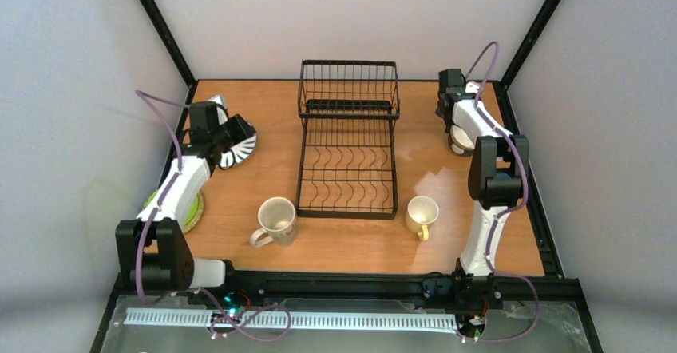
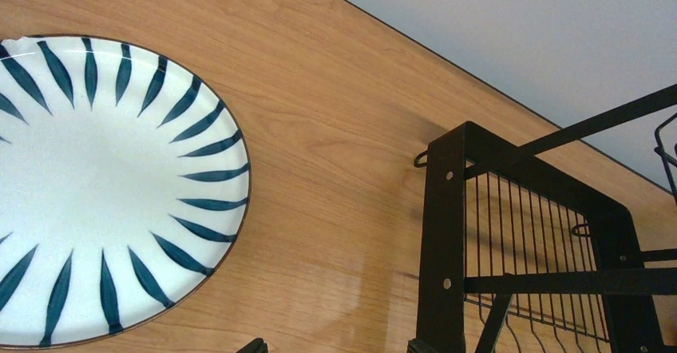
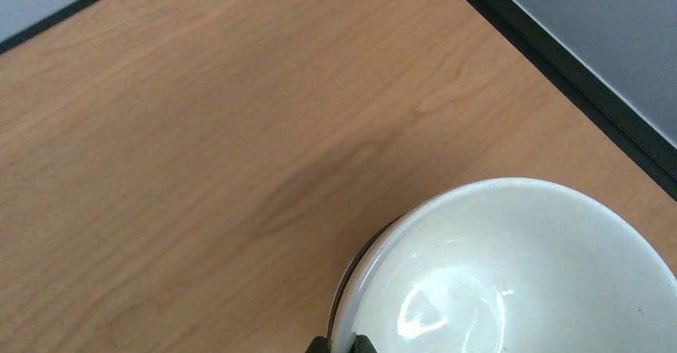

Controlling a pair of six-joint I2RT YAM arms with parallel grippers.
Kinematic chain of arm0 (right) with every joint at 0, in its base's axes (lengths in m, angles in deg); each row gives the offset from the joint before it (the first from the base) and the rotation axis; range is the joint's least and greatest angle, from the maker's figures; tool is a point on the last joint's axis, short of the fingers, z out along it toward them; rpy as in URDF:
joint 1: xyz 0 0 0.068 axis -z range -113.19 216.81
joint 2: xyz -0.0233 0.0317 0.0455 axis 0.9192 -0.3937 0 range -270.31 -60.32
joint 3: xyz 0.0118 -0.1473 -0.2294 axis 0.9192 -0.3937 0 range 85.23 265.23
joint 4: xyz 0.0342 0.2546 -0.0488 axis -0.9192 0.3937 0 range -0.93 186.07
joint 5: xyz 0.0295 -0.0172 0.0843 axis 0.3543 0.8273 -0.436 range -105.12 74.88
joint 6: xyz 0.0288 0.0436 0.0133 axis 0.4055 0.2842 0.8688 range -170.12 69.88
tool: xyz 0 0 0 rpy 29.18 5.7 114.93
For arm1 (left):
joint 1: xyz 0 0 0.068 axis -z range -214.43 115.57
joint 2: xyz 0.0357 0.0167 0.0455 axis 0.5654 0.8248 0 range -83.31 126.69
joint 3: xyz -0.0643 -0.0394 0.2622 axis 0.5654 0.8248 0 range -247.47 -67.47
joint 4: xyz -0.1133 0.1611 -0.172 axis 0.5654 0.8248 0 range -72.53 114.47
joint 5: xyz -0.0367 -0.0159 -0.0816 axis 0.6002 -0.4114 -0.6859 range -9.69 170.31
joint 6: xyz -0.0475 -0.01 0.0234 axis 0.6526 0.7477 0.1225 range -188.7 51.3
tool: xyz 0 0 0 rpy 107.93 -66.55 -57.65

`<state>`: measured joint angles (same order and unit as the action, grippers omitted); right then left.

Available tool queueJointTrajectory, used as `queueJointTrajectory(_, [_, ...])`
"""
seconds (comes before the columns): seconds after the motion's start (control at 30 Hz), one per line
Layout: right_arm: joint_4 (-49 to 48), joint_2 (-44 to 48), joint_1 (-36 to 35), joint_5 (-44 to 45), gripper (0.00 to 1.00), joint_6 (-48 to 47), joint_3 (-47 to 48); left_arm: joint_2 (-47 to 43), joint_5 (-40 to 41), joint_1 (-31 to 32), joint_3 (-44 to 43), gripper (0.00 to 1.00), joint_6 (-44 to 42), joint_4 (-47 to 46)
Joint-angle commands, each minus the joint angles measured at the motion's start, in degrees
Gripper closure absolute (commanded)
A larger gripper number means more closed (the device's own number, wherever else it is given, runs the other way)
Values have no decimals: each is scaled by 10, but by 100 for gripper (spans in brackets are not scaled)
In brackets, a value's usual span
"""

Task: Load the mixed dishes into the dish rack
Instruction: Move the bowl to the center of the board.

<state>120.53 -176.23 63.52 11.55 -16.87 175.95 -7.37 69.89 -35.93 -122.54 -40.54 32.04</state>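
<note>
The right fingers (image 3: 363, 343) were clamped on the rim of the cream bowl (image 3: 511, 281), to the right of the rack (image 1: 348, 149). The bowl looked smooth, slippery and easy to break. The left fingers (image 2: 254, 345) were wide apart by the striped plate (image 2: 104, 193), left of the rack.

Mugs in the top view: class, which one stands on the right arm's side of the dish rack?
The yellow mug; the cream mug stands on the dish rack's left-arm side.
</note>
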Motion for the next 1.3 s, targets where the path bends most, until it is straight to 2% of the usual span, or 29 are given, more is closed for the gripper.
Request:
queueJointTrajectory(0.0, [0, -47, -2, -40, 97, -2, 49, 15, 7, 5, -28, 0, 5, -4])
queueJointTrajectory(0.4, [39, -142, -2, -51, 96, -17, 189, 46, 11, 5, -48, 0, 4, -2])
queueJointTrajectory(0.6, [49, -157, -1, -50, 95, -20, 214, 52, 11, 5, -49, 0, 4, -2])
queueJointTrajectory(0.8, [54, -139, -2, -51, 82, -15, 203, 47, 12, 5, -48, 0, -2, 6])
queueJointTrajectory(0.9, [42, -116, -3, -56, 70, -12, 179, 38, 15, 5, -47, 0, -6, 13])
queueJointTrajectory(1.13, [26, -68, -3, -57, 55, -10, 141, 11, 20, 5, -41, 0, -9, 24])
queueJointTrajectory(1.2, [21, -58, -3, -59, 54, -11, 132, 4, 20, 5, -38, 0, -8, 25])
queueJointTrajectory(1.27, [15, -48, -3, -62, 47, -12, 122, -4, 22, 5, -37, 0, -8, 27])
